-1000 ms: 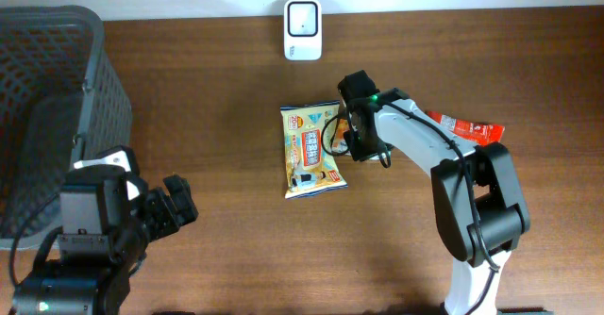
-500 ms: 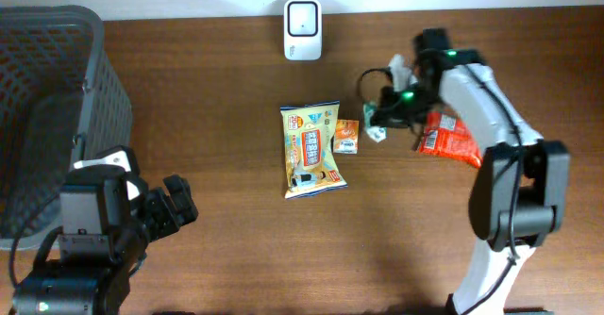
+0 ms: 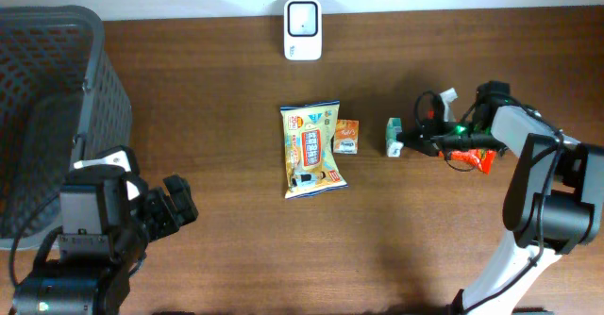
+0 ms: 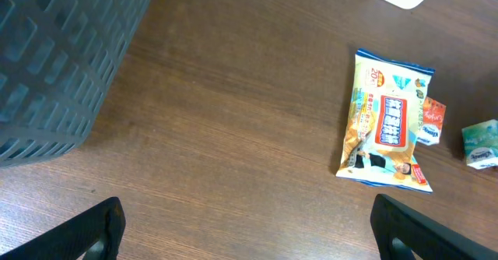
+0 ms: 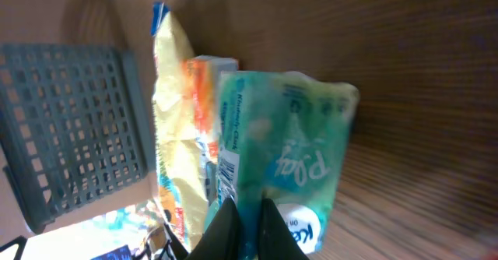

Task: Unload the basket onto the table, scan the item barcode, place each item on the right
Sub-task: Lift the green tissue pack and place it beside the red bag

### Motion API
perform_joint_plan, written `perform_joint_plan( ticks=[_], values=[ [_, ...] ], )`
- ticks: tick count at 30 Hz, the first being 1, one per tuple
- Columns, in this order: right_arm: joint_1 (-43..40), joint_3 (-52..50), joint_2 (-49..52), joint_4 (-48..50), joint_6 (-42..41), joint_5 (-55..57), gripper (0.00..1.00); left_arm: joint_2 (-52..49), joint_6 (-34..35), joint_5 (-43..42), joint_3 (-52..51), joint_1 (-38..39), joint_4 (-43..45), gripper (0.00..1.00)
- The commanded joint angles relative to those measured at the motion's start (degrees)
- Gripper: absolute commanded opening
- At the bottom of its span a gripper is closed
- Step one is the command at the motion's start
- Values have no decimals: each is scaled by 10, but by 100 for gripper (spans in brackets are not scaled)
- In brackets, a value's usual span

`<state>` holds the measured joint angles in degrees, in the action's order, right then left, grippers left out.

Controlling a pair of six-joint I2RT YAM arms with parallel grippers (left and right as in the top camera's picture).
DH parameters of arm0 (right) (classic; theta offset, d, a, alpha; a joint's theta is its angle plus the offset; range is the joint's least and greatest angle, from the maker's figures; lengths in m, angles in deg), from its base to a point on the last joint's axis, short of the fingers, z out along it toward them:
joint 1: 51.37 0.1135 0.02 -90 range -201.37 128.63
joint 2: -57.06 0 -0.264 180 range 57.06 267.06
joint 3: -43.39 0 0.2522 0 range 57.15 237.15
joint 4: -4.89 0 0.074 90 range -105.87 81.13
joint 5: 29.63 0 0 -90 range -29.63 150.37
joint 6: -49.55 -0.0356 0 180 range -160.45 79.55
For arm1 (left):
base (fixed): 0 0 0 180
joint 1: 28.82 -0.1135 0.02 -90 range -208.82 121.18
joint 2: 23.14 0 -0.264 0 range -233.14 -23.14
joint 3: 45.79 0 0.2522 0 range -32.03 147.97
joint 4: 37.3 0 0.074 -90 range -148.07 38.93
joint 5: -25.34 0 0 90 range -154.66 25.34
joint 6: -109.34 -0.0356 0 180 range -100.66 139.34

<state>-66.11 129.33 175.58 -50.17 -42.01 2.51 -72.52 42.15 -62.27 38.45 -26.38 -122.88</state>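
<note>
As you look down from overhead, the green tissue pack (image 3: 394, 137) is held up on edge right of centre. Your right gripper (image 3: 407, 145) has it by the right-hand edge, jaws closed tight on the wrapper. The wrist view shows the fingertips (image 5: 226, 225) meeting on the pack's lower edge. Just left of the pack you have a small orange box (image 3: 346, 136), set against a yellow snack bag (image 3: 310, 151). A red packet (image 3: 477, 157) lies under the right arm. The white scanner (image 3: 303, 17) stands well apart at the table's far edge. Your left gripper (image 3: 176, 205) hangs fully open beside the grey basket (image 3: 47, 70), holding nothing. The script on the pack and the bag's red label are too blurred to read.
</note>
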Motion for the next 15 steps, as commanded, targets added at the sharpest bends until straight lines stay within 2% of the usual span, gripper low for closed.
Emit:
perform_joint_plan(
  ticks=[1,2,4,8,11,13,15],
  values=[
    [-11,-4,4,-3,-3,38,8,2,5,3,2,-4,0,99],
    [-11,-4,5,-8,-23,81,14,2,5,3,2,-4,0,99],
    [-10,-4,5,-29,-63,189,18,2,5,3,2,-4,0,99],
    [-11,46,3,-94,-62,207,26,2,5,3,2,-4,0,99],
    [-3,179,0,-228,-46,273,29,2,5,3,2,-4,0,99],
    [12,240,0,-282,-22,278,31,2,5,3,2,-4,0,99],
    [39,260,0,-280,-19,278,31,2,5,3,2,-4,0,99]
  ],
)
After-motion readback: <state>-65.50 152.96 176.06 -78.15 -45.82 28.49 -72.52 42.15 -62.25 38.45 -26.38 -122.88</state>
